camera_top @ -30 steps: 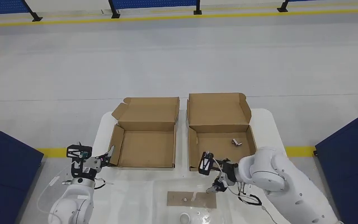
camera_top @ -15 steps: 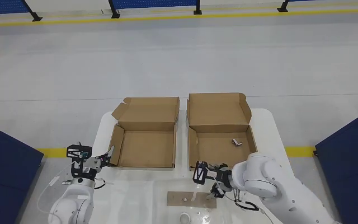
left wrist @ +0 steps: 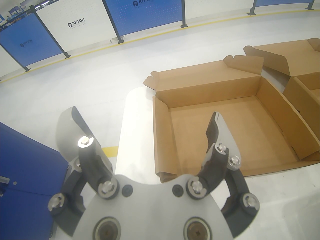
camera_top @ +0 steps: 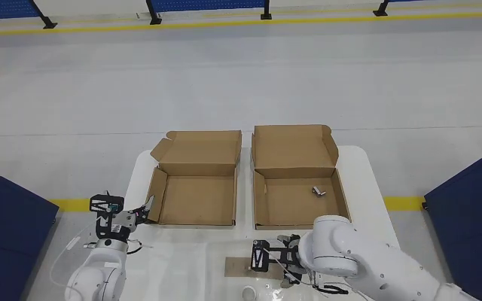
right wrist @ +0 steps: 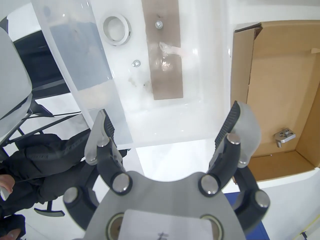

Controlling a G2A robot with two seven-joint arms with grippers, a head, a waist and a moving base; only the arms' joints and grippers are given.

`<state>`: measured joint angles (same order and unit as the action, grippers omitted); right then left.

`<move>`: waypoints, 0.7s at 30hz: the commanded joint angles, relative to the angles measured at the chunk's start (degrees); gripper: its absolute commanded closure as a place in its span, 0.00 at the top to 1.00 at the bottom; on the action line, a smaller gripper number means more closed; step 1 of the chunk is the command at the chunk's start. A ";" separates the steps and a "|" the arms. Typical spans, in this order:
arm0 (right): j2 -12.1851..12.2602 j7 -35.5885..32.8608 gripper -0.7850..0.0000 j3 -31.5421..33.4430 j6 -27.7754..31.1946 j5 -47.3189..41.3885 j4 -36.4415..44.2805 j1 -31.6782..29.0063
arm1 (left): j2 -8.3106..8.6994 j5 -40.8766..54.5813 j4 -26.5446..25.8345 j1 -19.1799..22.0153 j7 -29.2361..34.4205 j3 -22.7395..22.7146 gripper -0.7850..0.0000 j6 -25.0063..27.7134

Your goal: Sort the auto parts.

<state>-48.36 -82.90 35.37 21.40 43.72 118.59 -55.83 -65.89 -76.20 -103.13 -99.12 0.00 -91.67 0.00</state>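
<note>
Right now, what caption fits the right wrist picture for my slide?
Right gripper, jaws open, over a clear tray with a white ring, beside a cardboard box holding one metal bracket.

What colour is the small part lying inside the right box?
The part is silver-grey metal; the right wrist view shows it best.

The table (camera_top: 188,252) is glossy white. The left cardboard box (camera_top: 197,199) and the right cardboard box (camera_top: 294,202) are plain brown. The small metal bracket (right wrist: 284,136) and the round-headed screw (right wrist: 159,24) are silver, the flat strip (right wrist: 165,76) dull grey-brown, the plastic ring (right wrist: 116,30) white. The left gripper (left wrist: 145,117) and right gripper (right wrist: 170,111) have black and grey jaws with black ribbed pads (right wrist: 228,121).
</note>
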 commanded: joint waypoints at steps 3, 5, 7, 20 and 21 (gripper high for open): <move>0.20 -0.19 1.00 -1.13 -0.19 -0.21 -0.06 1.08 | 0.00 0.00 0.00 0.00 0.00 0.00 1.00 0.00; 0.20 -0.19 1.00 -1.13 -0.19 -0.21 -0.06 1.08 | 0.00 0.00 0.00 0.00 0.00 0.00 1.00 0.00; 0.20 -0.19 1.00 -1.13 -0.19 -0.21 -0.06 1.08 | 0.00 0.00 0.00 0.00 0.00 0.00 1.00 0.00; -0.42 -0.24 1.00 -8.40 -0.25 3.55 0.40 3.02 | 0.00 0.00 0.00 0.00 0.00 0.00 1.00 0.00; -0.61 -0.12 1.00 -8.96 -0.13 3.17 -0.06 3.45 | 0.00 0.00 0.00 0.00 0.00 0.00 1.00 0.00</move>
<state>-48.83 -83.13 26.83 21.16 47.21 118.90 -52.72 -65.89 -76.20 -103.13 -99.12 0.00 -91.67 0.00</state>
